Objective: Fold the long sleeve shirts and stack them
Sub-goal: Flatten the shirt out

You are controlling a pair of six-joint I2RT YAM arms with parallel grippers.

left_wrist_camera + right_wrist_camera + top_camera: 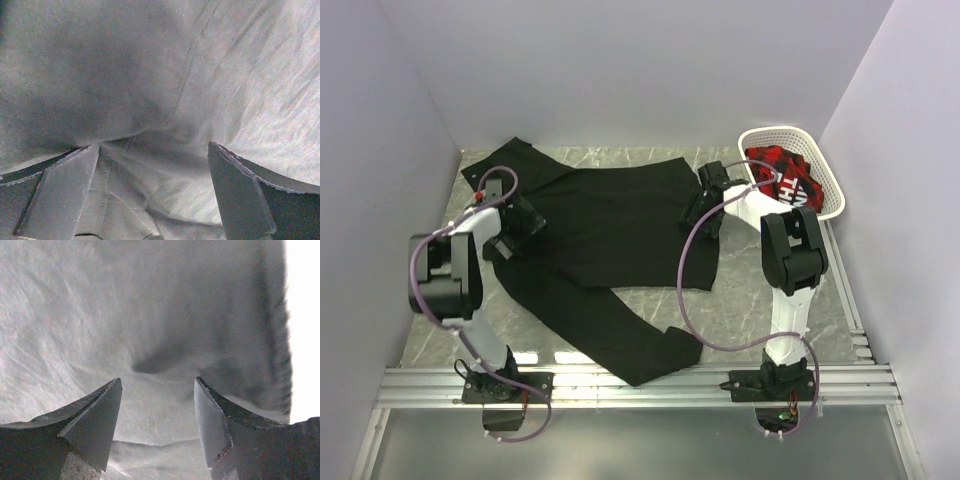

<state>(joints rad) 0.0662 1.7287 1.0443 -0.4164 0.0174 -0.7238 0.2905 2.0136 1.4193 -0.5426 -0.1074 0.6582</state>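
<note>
Now | black shirt (pixel 610 225) spread on table (pixel 745 300), one sleeve (pixel 620 345) trailing to near edge | left gripper (pixel 520 228) wide open, right gripper (pixel 705 205) partly open, both down on cloth, gripping nothing | soft, light, limp, likely bunches; pinch side hems.

White letters "TH", rest unreadable, on red plaid cloth (pixel 772 160) in white basket (pixel 832 190)

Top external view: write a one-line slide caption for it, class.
Left gripper and right gripper, both open, over a black long-sleeved fabric shirt; white plastic basket holds red cloth.
</note>
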